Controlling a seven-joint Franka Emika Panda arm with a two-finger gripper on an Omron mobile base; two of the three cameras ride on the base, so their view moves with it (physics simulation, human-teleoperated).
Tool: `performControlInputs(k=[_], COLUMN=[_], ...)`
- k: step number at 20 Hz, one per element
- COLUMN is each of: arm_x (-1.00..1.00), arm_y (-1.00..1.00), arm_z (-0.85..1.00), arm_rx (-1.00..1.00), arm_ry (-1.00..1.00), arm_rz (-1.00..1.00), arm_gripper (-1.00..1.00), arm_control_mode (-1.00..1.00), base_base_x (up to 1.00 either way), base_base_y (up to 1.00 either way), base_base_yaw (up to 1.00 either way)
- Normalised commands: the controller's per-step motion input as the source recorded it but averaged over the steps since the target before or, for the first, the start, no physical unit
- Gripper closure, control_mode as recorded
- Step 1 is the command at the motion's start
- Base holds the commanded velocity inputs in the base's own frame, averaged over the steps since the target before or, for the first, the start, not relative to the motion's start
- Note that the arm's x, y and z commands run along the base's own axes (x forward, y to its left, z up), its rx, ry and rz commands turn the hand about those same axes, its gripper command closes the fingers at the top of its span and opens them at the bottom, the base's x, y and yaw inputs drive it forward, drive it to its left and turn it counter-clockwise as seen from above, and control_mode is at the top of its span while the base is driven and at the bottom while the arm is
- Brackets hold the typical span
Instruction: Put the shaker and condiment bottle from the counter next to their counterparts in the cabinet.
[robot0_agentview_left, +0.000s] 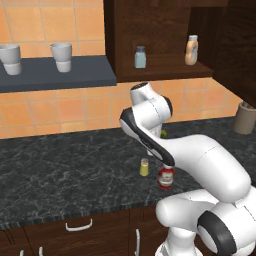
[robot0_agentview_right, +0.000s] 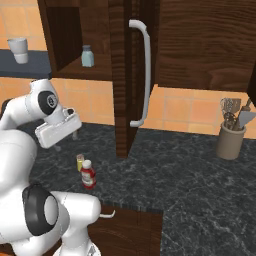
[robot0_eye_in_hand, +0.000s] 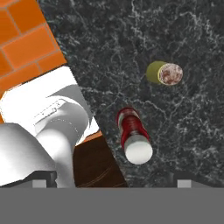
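The yellow shaker (robot0_agentview_left: 144, 167) (robot0_agentview_right: 80, 162) (robot0_eye_in_hand: 163, 73) and the red condiment bottle (robot0_agentview_left: 166, 177) (robot0_agentview_right: 88, 174) (robot0_eye_in_hand: 133, 139) stand side by side near the front edge of the black counter (robot0_agentview_left: 60, 170) (robot0_agentview_right: 190, 170) (robot0_eye_in_hand: 131, 35). My gripper (robot0_agentview_right: 67, 140) (robot0_eye_in_hand: 113, 183) hangs above them, pointing down, open, with nothing between its fingers. In the open wooden cabinet (robot0_agentview_left: 165, 72) (robot0_agentview_right: 95, 72) stand the counterparts: a pale blue-grey shaker (robot0_agentview_left: 140, 57) (robot0_agentview_right: 87, 56) and an orange-tan bottle (robot0_agentview_left: 191, 50).
The cabinet door (robot0_agentview_right: 125, 75) stands open over the counter, its handle (robot0_agentview_right: 145, 75) facing out. A utensil holder (robot0_agentview_left: 245, 118) (robot0_agentview_right: 231, 142) stands at the far right. A grey-blue shelf (robot0_agentview_left: 50, 75) at the left carries white cups (robot0_agentview_left: 62, 56). Drawers (robot0_agentview_left: 80, 227) run below the counter.
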Motion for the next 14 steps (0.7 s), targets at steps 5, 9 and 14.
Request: performControlInputs(k=[5,9,14], arm_x=[0.13,0.25,0.37], arm_y=[-0.12,-0.13,0.0], arm_z=[0.0,0.0,-0.08], arm_rx=[0.0,0.0,-0.04], arm_ry=[0.04,0.01,0.01], arm_rz=[0.19,0.17,0.04], arm_gripper=[-1.0,-1.0,-1.0], arm_control_mode=[-1.0,-1.0,-1.0], base_base_x=[0.0,0.0,0.0], base_base_y=[0.0,0.0,0.0], base_base_yaw=[0.0,0.0,0.0])
